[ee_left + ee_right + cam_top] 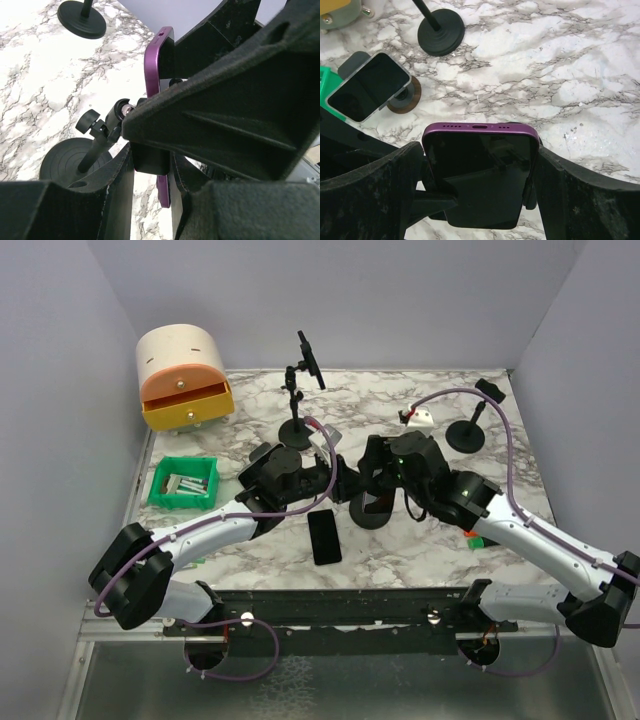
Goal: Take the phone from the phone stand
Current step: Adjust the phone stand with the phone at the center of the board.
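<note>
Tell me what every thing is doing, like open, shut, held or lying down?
purple phone: upright, clamped in the phone stand.
phone stand: standing, holder gripped by the left gripper.
left gripper: shut on the phone stand.
right gripper: fingers either side of the purple phone; squeezing, cannot tell.
black phone: lying flat on the table.
yellow drawer: pulled out.
silver phone: tilted, on a separate stand.

middle: phone stand (372,514) totally boxed in by left jaws and right jaws
front: black phone (324,537) flat on the counter (420,550)
behind: tall stand (295,425), silver phone (367,86) close by
right: open up to small stand (466,432)
</note>
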`<state>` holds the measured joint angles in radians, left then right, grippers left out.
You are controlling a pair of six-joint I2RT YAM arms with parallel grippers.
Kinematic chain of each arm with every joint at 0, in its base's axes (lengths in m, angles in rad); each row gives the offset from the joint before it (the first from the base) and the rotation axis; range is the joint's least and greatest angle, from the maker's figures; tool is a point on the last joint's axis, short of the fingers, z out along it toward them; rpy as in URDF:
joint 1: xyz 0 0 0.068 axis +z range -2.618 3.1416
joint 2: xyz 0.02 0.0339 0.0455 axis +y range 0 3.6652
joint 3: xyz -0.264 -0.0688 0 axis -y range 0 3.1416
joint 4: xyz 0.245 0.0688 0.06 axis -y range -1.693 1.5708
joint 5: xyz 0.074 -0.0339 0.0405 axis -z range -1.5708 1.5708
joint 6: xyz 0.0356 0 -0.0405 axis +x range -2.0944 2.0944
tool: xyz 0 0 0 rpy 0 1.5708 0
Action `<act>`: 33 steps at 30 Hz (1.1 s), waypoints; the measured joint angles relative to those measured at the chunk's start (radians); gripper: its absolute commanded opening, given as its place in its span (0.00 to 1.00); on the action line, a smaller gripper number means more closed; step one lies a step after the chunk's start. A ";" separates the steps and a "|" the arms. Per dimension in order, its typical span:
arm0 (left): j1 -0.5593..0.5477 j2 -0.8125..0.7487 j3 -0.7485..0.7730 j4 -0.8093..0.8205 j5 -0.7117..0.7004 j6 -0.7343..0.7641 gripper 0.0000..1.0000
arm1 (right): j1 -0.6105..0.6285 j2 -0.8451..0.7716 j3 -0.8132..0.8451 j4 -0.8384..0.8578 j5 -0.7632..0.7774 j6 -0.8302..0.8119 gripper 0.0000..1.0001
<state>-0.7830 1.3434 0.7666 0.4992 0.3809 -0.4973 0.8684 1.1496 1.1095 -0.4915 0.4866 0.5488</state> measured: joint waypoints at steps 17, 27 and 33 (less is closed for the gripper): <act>0.000 -0.014 -0.013 0.001 -0.011 -0.003 0.00 | 0.000 0.037 0.025 -0.034 0.043 0.000 0.01; 0.010 -0.031 -0.134 0.222 -0.025 -0.121 0.00 | 0.014 -0.029 -0.067 0.073 0.045 0.022 0.01; 0.026 -0.014 -0.192 0.377 -0.008 -0.233 0.00 | 0.020 -0.058 -0.105 0.115 0.040 0.048 0.00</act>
<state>-0.7570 1.3289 0.5743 0.8764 0.3729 -0.7300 0.8883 1.0912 1.0042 -0.3763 0.5262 0.5964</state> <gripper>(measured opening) 0.293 0.739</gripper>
